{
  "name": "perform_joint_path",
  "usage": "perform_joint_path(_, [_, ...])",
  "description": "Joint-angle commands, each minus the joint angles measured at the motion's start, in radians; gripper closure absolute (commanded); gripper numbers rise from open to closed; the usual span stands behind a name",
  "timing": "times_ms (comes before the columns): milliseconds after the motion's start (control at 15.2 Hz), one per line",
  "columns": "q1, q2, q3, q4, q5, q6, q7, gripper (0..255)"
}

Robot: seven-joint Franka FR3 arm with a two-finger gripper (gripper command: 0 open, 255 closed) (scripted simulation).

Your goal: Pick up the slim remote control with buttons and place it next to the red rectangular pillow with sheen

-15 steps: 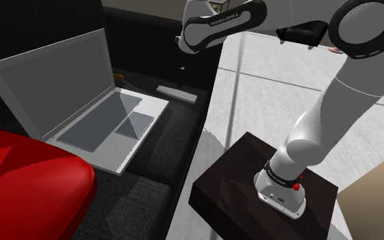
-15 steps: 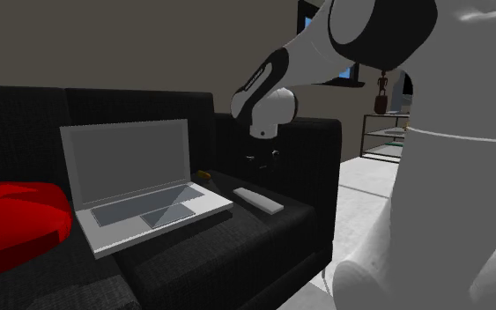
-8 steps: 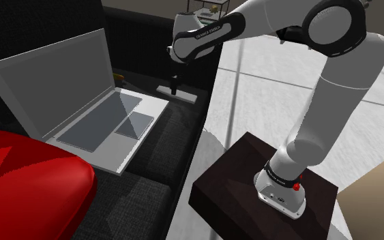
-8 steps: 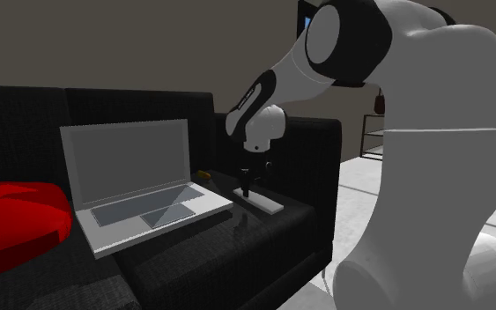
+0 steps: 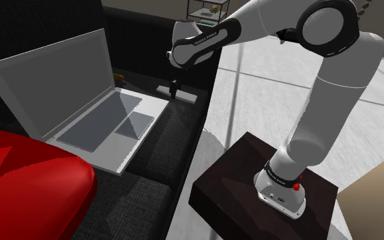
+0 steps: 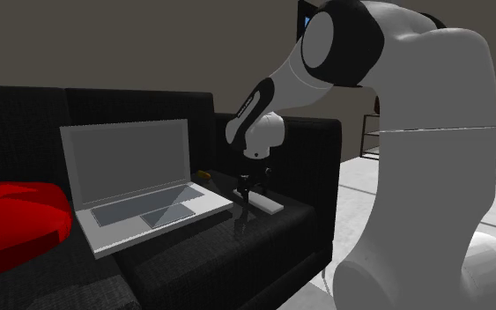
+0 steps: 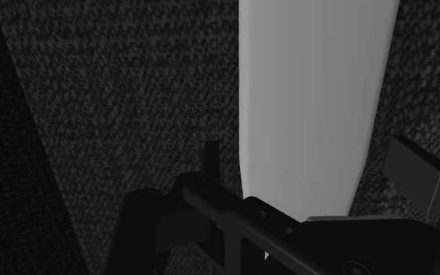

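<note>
The slim white remote (image 5: pixel 187 96) (image 6: pixel 269 206) lies flat on the black sofa seat, just beside the open laptop. My black gripper (image 5: pixel 174 90) (image 6: pixel 248 188) points straight down at the remote's near end, low over it. In the wrist view the remote (image 7: pixel 312 94) runs between my two fingers, and the gripper (image 7: pixel 313 168) stands open with one finger on each long side; the right finger (image 7: pixel 417 180) is apart from it. The glossy red pillow (image 5: pixel 26 184) (image 6: pixel 12 220) lies on the sofa, on the other side of the laptop from the remote.
An open grey laptop (image 5: pixel 81 102) (image 6: pixel 140 176) sits on the sofa between the remote and the pillow. A small yellow object (image 6: pixel 203 174) lies behind it. The dark stand (image 5: pixel 238 181) is on the pale floor. A shelf (image 6: pixel 385 132) stands past the sofa arm.
The arm has swung over and come down until the gripper straddles the remote's end. The fingers have stayed open and the remote has not moved.
</note>
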Motion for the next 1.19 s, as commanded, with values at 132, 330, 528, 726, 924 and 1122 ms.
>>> perform_joint_path(132, [0.0, 0.0, 0.0, 0.0, 0.0, 0.001, 0.0, 0])
perform_joint_path(330, [0.0, 0.0, 0.0, 0.0, 0.0, 0.0, 0.0, 255])
perform_joint_path(528, [0.0, 0.0, 0.0, 0.0, 0.0, 0.001, 0.0, 255])
perform_joint_path(726, [0.0, 0.0, 0.0, 0.0, 0.0, 0.001, 0.0, 255])
perform_joint_path(924, [0.0, -0.013, 0.0, 0.011, 0.001, -0.024, -0.001, 255])
perform_joint_path(1122, [0.0, -0.031, 0.0, 0.031, 0.002, -0.062, -0.001, 255])
